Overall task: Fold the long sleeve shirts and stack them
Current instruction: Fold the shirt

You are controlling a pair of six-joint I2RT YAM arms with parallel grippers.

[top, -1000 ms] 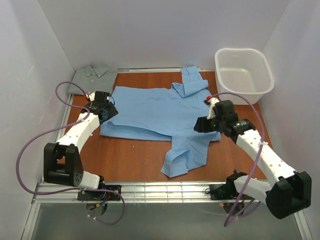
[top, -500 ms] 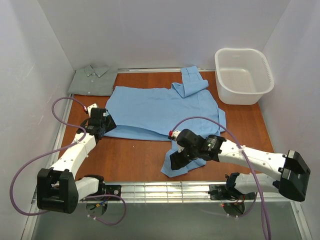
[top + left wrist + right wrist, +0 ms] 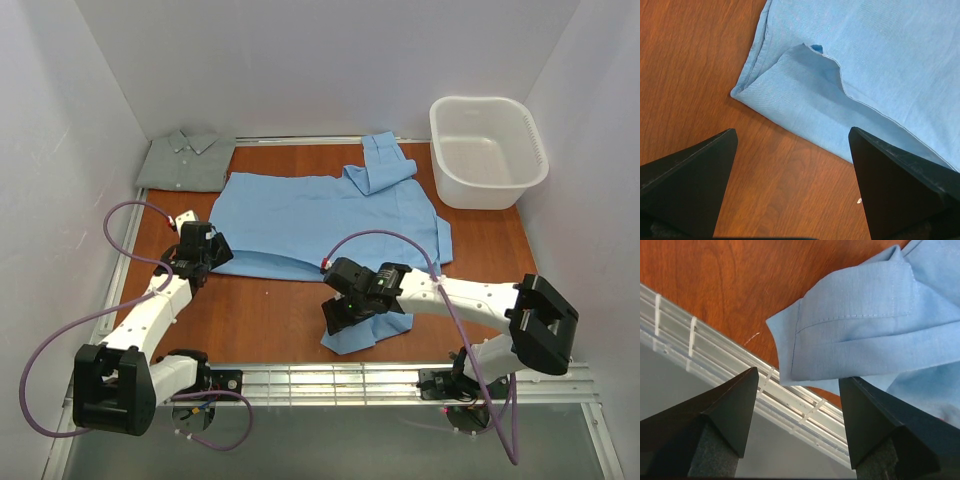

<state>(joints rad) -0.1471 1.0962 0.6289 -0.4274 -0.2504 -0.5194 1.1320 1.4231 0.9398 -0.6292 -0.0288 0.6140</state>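
the blue shirt [image 3: 320, 215] lies flat across the middle of the wood-grain table [image 3: 270, 310]. its cloth is thin and finely woven, with one sleeve [image 3: 380, 165] doubled back at the far edge and another trailing to the near rail [image 3: 670, 330]. the near sleeve's cuff [image 3: 850, 340] shows a stitched hem and a folded corner. the right gripper [image 3: 345, 312] hovers over it with jaws apart, hiding part of the sleeve from above. the left gripper [image 3: 792, 131] has wide-spread jaws framing the shirt's near-left corner, where a layer is tucked under. whether either gripper touches cloth can't be told. the grey-green shirt [image 3: 185, 160] sits folded, collar up, in the far-left corner. a ribbed white plastic basket [image 3: 480, 188] stands far right.
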